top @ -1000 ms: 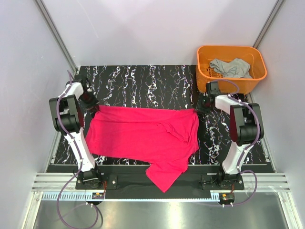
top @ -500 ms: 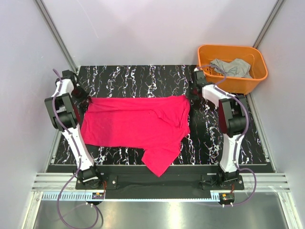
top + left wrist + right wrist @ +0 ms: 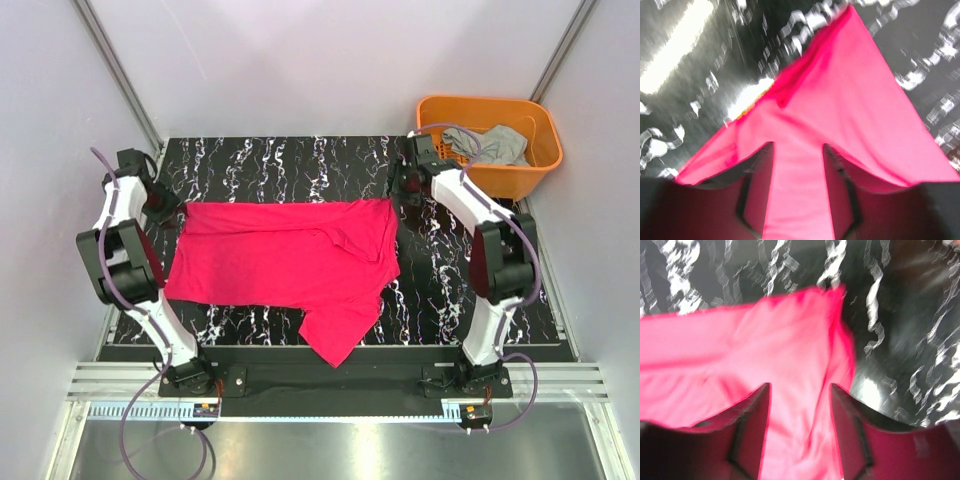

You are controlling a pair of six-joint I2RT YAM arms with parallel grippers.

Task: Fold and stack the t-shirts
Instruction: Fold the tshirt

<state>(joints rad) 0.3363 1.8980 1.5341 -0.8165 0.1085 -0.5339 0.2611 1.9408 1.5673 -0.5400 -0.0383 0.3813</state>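
A red t-shirt (image 3: 285, 260) lies spread on the black marbled table (image 3: 290, 165), one part hanging over the near edge. My left gripper (image 3: 160, 205) is at the shirt's far left corner. In the left wrist view it (image 3: 797, 145) is open, with red cloth (image 3: 850, 100) below and between the fingers. My right gripper (image 3: 405, 188) is at the far right corner. In the right wrist view it (image 3: 800, 385) is open over the red cloth (image 3: 765, 340). A grey t-shirt (image 3: 485, 143) lies in the orange basket (image 3: 540, 150).
The orange basket stands at the back right, just behind my right arm. Grey walls and metal frame posts close in the table on the left, right and far sides. Bare table shows behind the shirt and to its right (image 3: 440, 290).
Both grippers carried the shirt's far corners toward the back of the table and a little left. The shirt now lies flatter, and both grippers sit just outside its corners.
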